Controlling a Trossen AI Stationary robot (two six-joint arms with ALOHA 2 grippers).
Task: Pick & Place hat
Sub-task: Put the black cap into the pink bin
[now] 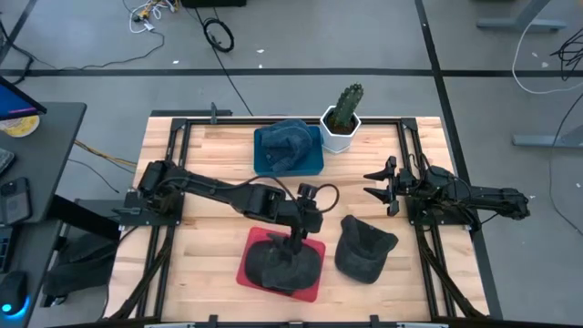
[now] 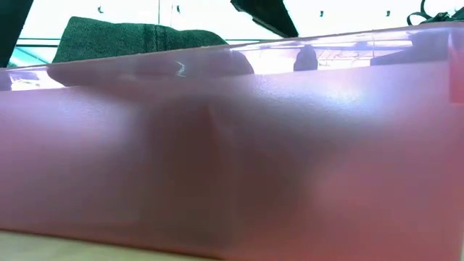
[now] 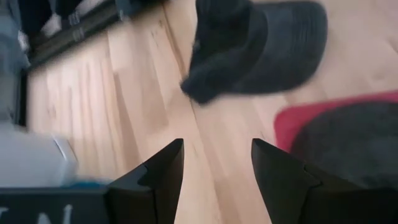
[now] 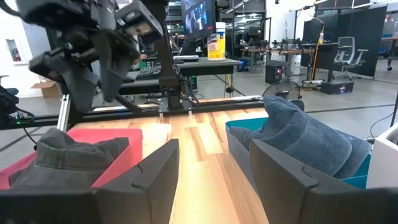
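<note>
The left gripper (image 1: 297, 244) hangs with jaws apart above the dark hat (image 1: 278, 264) lying in the red tray (image 1: 314, 285) at the near edge. A second dark hat (image 1: 364, 246) lies on the table just right of it. The right gripper (image 1: 381, 186) waits at the right side, jaws apart

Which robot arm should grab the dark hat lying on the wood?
Probably the right. The left gripper hangs open over the red tray. The right gripper waits open on the loose dark hat's side of the table.
</note>
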